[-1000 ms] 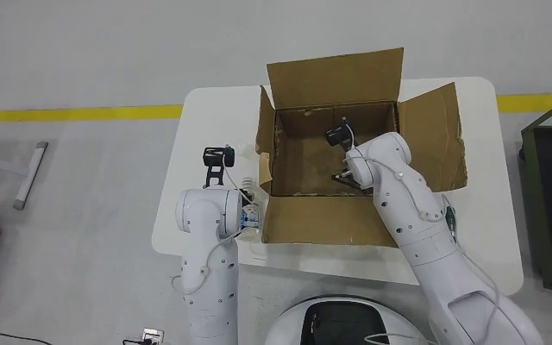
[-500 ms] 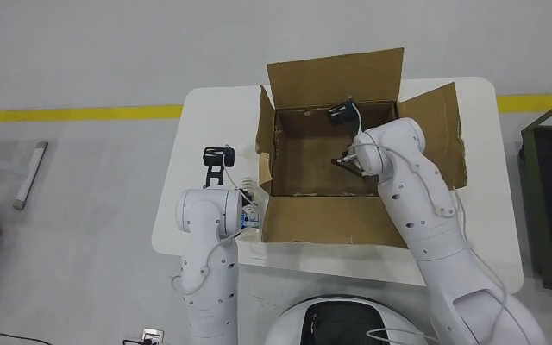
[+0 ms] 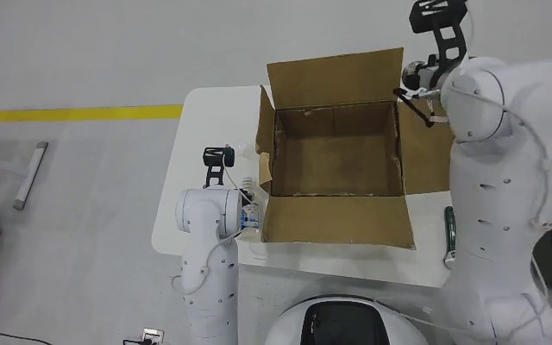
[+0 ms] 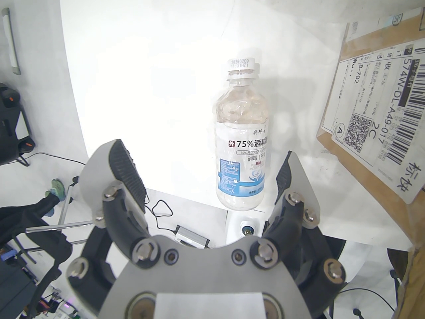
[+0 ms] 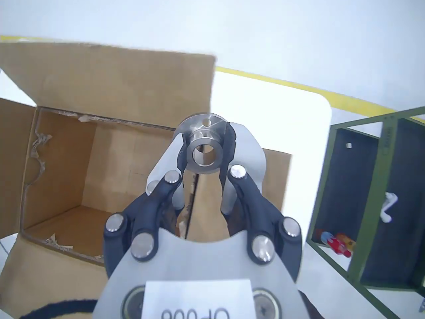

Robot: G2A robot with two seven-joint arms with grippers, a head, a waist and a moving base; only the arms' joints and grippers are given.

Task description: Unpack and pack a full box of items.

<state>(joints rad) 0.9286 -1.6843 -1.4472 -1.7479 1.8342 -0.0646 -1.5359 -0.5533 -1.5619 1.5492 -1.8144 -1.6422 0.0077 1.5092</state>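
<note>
The open cardboard box [image 3: 336, 220] stands mid-table with its inside bare [image 5: 63, 184]. My right gripper [image 5: 206, 141] is held high over the box's far right corner [image 3: 417, 97], shut on a small metal flanged bushing [image 5: 196, 123]. My left gripper [image 4: 202, 157] rests open at the table's left side beside the box. A clear bottle [image 4: 241, 141] with a white cap and blue-and-white label lies on the table just beyond its fingers, apart from both pads; the bottle [image 3: 249, 220] also peeks out by the box's left wall.
A box flap with a shipping label [image 4: 382, 117] hangs close to the bottle. A dark green open crate [image 5: 375, 200] with small items stands off the table's right side. A dark slim object [image 3: 449, 226] lies on the table right of the box.
My right arm has risen out of the box and swung to its far right corner, carrying the metal bushing. The left arm and bottle have not moved.
</note>
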